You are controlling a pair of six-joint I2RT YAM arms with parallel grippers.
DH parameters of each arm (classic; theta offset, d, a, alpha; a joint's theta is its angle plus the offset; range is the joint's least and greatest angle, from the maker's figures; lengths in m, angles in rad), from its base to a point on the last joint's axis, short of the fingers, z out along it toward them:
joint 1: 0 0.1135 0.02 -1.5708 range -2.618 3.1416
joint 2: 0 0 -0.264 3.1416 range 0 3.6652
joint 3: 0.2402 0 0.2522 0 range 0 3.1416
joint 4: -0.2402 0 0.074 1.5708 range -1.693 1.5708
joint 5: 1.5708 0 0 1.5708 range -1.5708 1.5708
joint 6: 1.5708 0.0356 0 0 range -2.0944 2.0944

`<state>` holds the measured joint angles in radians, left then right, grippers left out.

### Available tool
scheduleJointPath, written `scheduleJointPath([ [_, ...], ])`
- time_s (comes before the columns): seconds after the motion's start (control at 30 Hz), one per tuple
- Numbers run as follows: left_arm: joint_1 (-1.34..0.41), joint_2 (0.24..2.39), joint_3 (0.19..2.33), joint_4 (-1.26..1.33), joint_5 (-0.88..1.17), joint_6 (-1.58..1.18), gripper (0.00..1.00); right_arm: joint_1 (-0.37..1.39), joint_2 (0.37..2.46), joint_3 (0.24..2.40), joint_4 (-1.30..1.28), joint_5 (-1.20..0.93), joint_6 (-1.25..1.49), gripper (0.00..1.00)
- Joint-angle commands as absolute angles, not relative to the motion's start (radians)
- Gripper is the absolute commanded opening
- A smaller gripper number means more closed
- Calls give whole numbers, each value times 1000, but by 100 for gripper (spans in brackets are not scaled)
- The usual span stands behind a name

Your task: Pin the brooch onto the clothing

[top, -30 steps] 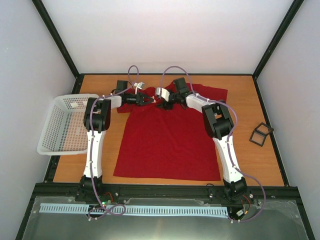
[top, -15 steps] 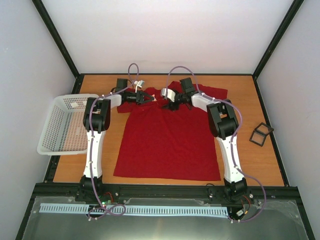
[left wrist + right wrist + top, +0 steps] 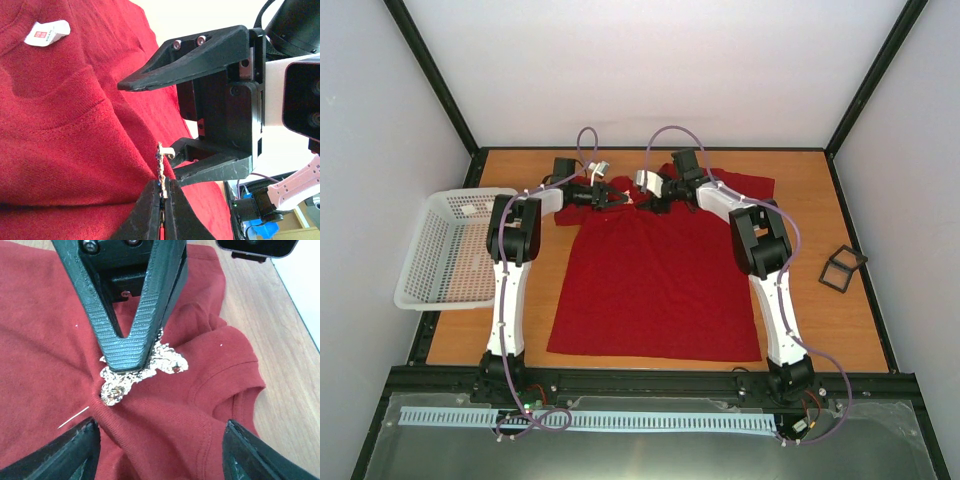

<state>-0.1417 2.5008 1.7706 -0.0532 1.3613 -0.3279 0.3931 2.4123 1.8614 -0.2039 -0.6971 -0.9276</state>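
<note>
**Left claw clenched on the brooch at the collar, right claw spread wide**

Far left, the white plastic mesh basket (image 3: 420, 270) sits at the edge of the brown wooden table (image 3: 810, 200), right beside my left arm. The plain red short-sleeved T-shirt (image 3: 655, 280) lies flat in the middle, collar at the far side.

From overhead my two claws meet over the neckline, but what they carry is too small to tell there. My left wrist camera fills that in. My left claw (image 3: 162, 192) is clamped tight on the crinkled gold brooch (image 3: 167, 360), seen there only edge-on as a thin glittering strip against the cloth. The shirt's small white label (image 3: 47, 34) shows inside the collar, up and to the left.

My right wrist camera shows the brooch's broad, foil-like face instead. It is pressed to a puckered fold of fabric just beside the neck rib. My right claw (image 3: 161, 432) is released, with a finger on each side of the brooch and touching neither it nor the left claw.

Far right, a small black square frame (image 3: 842, 268) rests on the wood.
</note>
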Motion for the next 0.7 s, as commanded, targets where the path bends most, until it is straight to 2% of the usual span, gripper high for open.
scheduleJointPath([
  [0.0, -148, 2490, 1810, -67, 1405, -296, 1, 401, 2441, 1893, -253, -711, -956, 65],
  [0.3, -159, 2493, 1806, -56, 1405, -303, 1, 418, 2439, 1889, -199, -725, -903, 67],
  [0.67, -164, 2480, 1783, -64, 1370, -258, 1, 418, 2427, 1876, -175, -759, -864, 60],
])
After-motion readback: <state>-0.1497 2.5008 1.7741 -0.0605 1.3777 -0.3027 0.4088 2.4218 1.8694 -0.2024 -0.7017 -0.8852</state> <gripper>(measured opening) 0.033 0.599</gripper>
